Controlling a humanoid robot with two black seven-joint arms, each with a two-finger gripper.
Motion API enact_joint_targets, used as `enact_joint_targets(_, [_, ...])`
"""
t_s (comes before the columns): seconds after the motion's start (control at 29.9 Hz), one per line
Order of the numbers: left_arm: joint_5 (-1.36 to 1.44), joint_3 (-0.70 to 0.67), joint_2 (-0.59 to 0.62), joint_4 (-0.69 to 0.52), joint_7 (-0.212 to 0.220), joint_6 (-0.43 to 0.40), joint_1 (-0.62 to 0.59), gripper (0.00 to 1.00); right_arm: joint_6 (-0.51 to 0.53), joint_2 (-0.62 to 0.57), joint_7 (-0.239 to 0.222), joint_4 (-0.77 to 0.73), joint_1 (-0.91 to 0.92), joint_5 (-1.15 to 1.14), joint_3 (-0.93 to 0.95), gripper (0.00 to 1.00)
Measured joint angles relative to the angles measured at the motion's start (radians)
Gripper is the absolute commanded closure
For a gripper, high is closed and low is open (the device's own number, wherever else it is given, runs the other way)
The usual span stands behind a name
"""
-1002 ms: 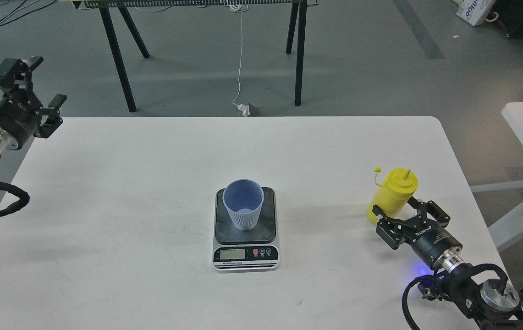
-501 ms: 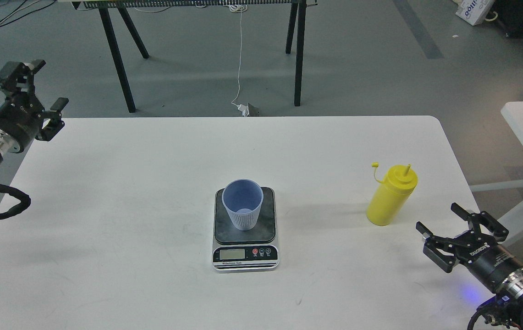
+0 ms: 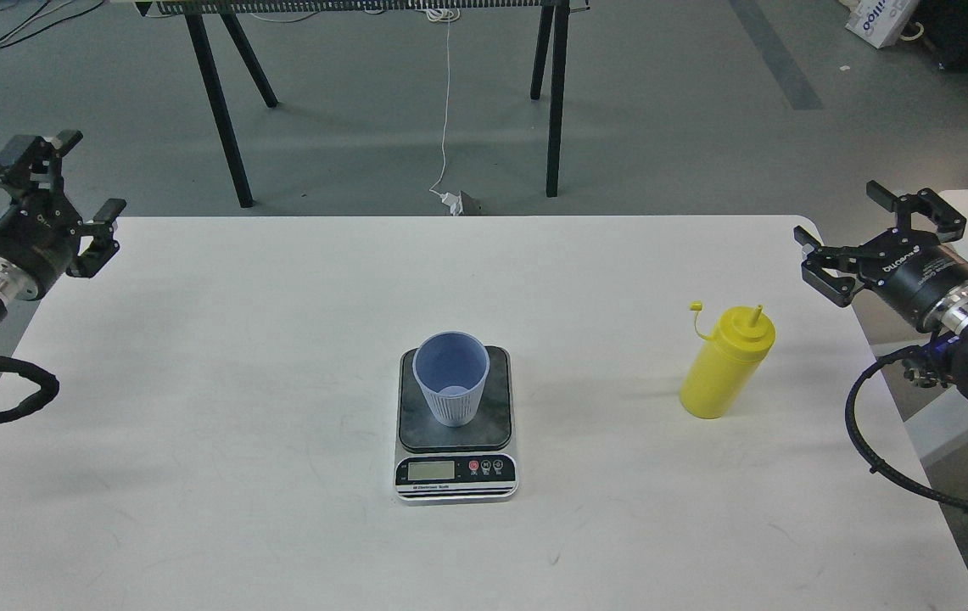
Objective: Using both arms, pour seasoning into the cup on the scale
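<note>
Cup (image 3: 450, 378): light blue, fine vertical ribs, on scale (image 3: 456, 424) with dark platform, silver edge, grey LCD, red button. Right of scale: seasoning bottle (image 3: 724, 365), plain yellow. Table (image 3: 280, 339): white.

Bare white table top (image 3: 221, 356) is lying open left of the light blue ribbed plastic cup (image 3: 450, 377) standing on the small flat digital scale (image 3: 456, 424). The yellow plastic squeeze bottle (image 3: 726, 363) is standing well apart, right, unobstructed all around.
</note>
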Motion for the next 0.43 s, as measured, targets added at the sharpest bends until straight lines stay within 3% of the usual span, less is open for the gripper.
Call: enact_joint_targets(0.43, [-0.024,-0.002,-0.003,0.0,0.0,0.0,-0.006,0.01,0.0,0.045,0.008,-0.021,0.0,0.0,0.004,0.02])
